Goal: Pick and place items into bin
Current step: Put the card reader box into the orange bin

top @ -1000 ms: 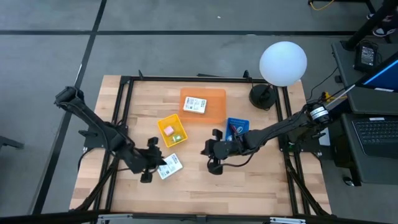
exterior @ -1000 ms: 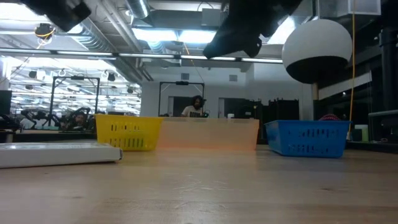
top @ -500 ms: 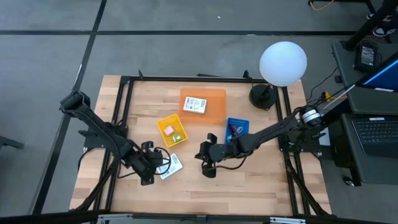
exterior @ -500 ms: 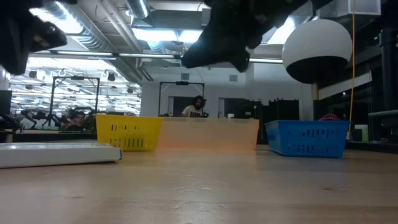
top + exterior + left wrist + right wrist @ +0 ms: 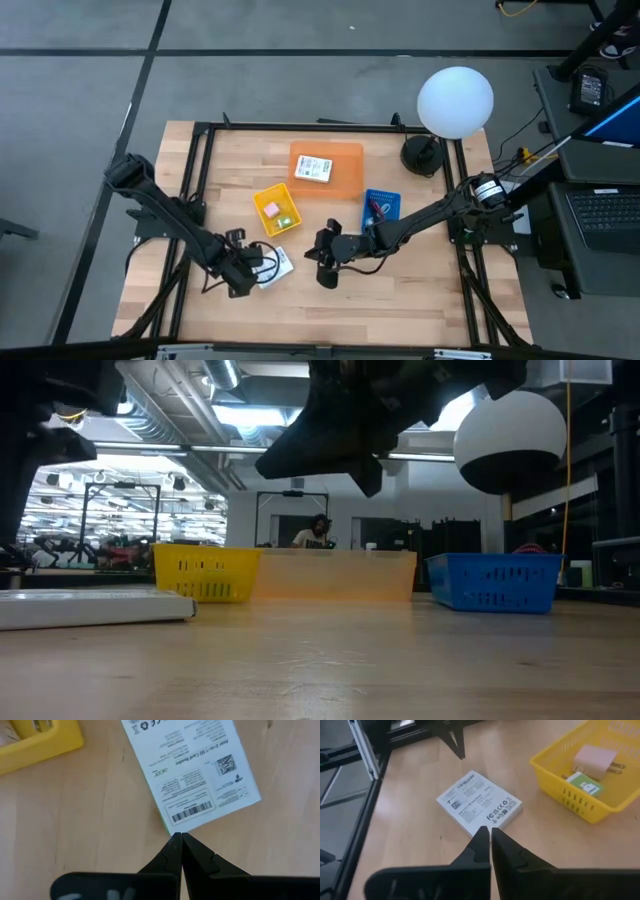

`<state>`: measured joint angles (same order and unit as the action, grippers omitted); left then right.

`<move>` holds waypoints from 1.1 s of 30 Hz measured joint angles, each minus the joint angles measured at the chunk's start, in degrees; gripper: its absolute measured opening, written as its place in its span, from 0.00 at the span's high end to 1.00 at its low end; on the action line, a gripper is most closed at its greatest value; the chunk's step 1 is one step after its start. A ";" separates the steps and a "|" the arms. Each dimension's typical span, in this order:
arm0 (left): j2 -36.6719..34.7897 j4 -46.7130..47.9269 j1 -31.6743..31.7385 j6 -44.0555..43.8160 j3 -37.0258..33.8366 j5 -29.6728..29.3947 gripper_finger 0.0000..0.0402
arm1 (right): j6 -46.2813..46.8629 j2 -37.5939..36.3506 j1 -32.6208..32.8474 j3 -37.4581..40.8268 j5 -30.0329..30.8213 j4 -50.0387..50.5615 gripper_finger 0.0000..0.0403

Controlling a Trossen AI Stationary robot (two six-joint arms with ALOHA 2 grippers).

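Left tool: the left tool (image 5: 178,836) has its fingers pressed together to a single point, holding nothing. It hangs just at the near corner of the white labelled packet (image 5: 192,775); whether the tips touch the card I cannot tell.

Left tool, place: in the high view the left tool (image 5: 250,266) sits at about 7 o'clock on the counter (image 5: 400,310), right beside the packet (image 5: 277,266).

Right tool: the right tool (image 5: 487,831) is likewise closed tip to tip and empty, hovering over bare wood with the same packet (image 5: 479,804) ahead of it. From above it lies near the middle of the counter, at about 6 o'clock (image 5: 326,262).

Why so placed: both arms point at the one loose packet, which lies flat. I judge a closed tip is poorly set to grip it; the fingers would need to spread, or nudge an edge first.

Yellow bin: the yellow bin (image 5: 275,209) stands at 12 o'clock from the packet, carrying a pink block (image 5: 594,759) and a green block (image 5: 585,782).

Orange bin: the orange bin (image 5: 345,170) further toward 12 o'clock holds the second packet (image 5: 313,168).

Blue bin: the blue bin (image 5: 381,207) at 3 o'clock holds a dark red cord (image 5: 374,208).

Progress: by my reading only this one packet is left outside a bin.
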<state>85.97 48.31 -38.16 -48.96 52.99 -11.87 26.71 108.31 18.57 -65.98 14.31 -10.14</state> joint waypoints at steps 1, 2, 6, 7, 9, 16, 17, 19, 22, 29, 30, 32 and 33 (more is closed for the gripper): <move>0.58 -0.10 -0.01 0.53 0.00 -0.01 0.99 | 0.37 0.00 0.00 0.00 0.00 0.02 1.00; 1.13 -0.37 0.00 1.02 0.00 -0.01 0.99 | 0.76 0.00 0.00 0.00 0.00 0.05 1.00; 3.29 -0.40 0.00 1.69 0.00 0.27 0.99 | 1.72 0.00 0.00 0.00 -0.02 0.09 0.98; 3.64 -0.39 0.00 1.72 0.00 0.46 0.99 | 1.74 0.00 0.00 0.00 -0.02 0.14 0.97; 4.25 -0.55 0.00 1.72 0.00 0.89 0.99 | 2.34 0.00 0.00 0.00 -0.02 0.14 0.93; 4.98 -2.04 0.00 1.72 0.00 0.89 0.99 | 2.96 0.00 -0.01 0.00 -0.73 0.19 0.78; 4.98 -2.65 0.00 1.72 0.00 0.85 0.99 | 2.96 0.00 -0.02 0.00 -1.04 0.18 0.76; 4.98 -3.20 0.00 1.72 0.00 0.58 0.99 | 2.91 0.00 -0.02 0.00 -1.71 0.19 0.74; 4.98 -3.96 0.00 1.72 0.00 0.45 0.99 | 2.83 0.00 -0.02 0.00 -1.97 0.18 0.71; 4.96 -4.72 0.11 0.28 -1.16 0.49 0.99 | 2.81 0.00 -0.02 0.00 -1.97 0.19 0.68; 4.96 -4.98 0.11 -0.41 -1.81 0.75 0.99 | 2.78 0.00 -0.02 0.00 -1.97 0.18 0.68; 4.96 -5.38 0.11 -1.15 -2.65 1.52 0.99 | 2.64 0.00 -0.02 0.00 -1.95 0.18 0.68; 4.96 -5.44 0.11 -1.27 -2.87 1.44 0.99 | 2.62 0.00 -0.02 0.00 -1.95 0.19 0.68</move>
<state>90.94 42.88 -38.04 -50.23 50.12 -10.43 29.34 108.31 18.55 -65.98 12.36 -9.95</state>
